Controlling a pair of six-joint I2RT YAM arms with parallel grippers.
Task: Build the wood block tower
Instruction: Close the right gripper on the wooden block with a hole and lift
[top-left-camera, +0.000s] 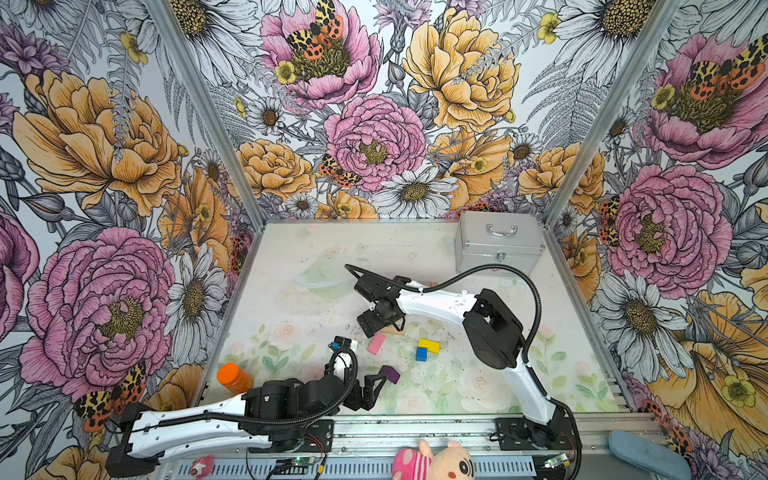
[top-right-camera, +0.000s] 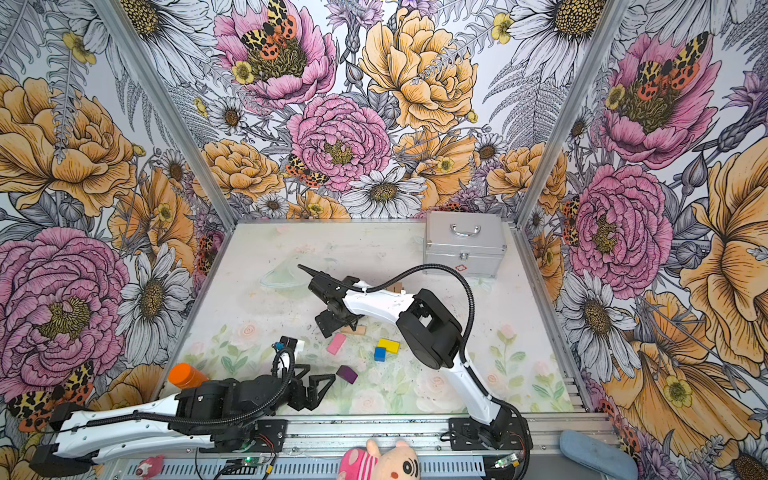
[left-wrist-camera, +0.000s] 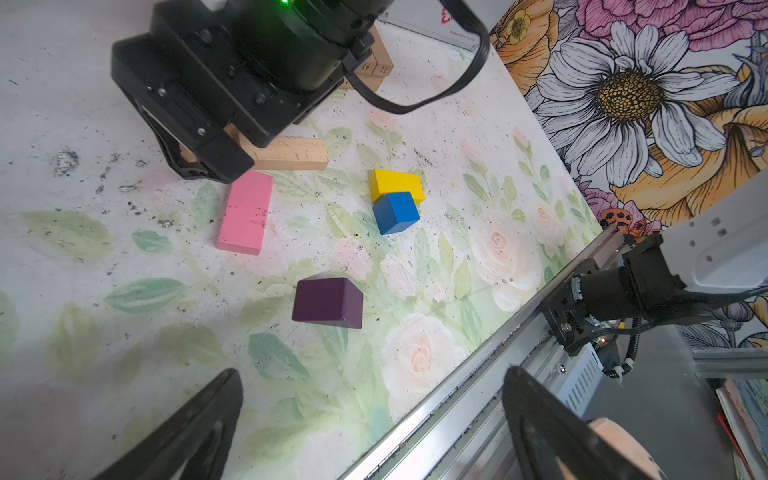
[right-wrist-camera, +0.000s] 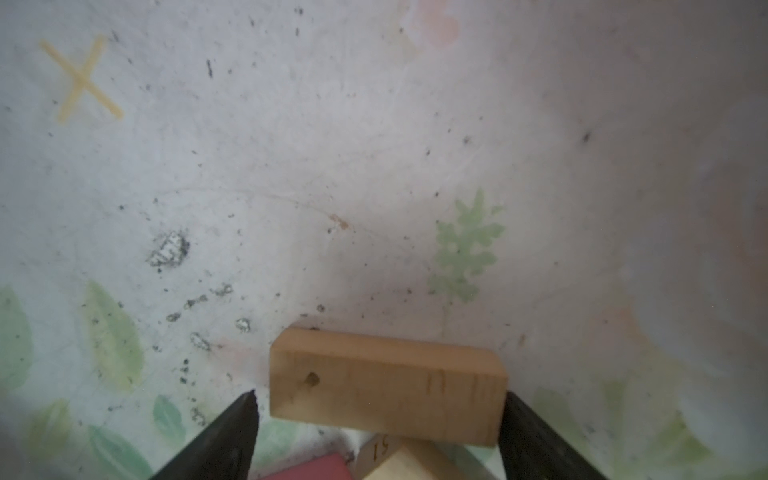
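My right gripper (top-left-camera: 376, 326) (right-wrist-camera: 380, 397) hangs low over mid-table, open, its fingers straddling a plain tan block (right-wrist-camera: 386, 386) (top-left-camera: 395, 331). One finger touches the block's end and a small gap shows at the other. Under that block lie another tan piece marked 15 (right-wrist-camera: 399, 457) and the pink block (left-wrist-camera: 245, 212) (top-left-camera: 377, 343). The yellow block (top-left-camera: 429, 345) and blue block (top-left-camera: 421, 354) touch each other. A purple block (top-left-camera: 390, 374) (left-wrist-camera: 328, 303) lies just ahead of my left gripper (top-left-camera: 370, 390) (left-wrist-camera: 372, 374), which is open and empty. Stacked tan blocks (left-wrist-camera: 376, 62) (top-right-camera: 397, 286) sit behind the right arm, mostly hidden.
A silver metal case (top-left-camera: 498, 245) stands at the back right. An orange-capped bottle (top-left-camera: 234, 377) lies at the front left beside the left arm. The metal rail (top-left-camera: 415, 432) runs along the front edge, with a plush toy (top-left-camera: 436, 461) below it.
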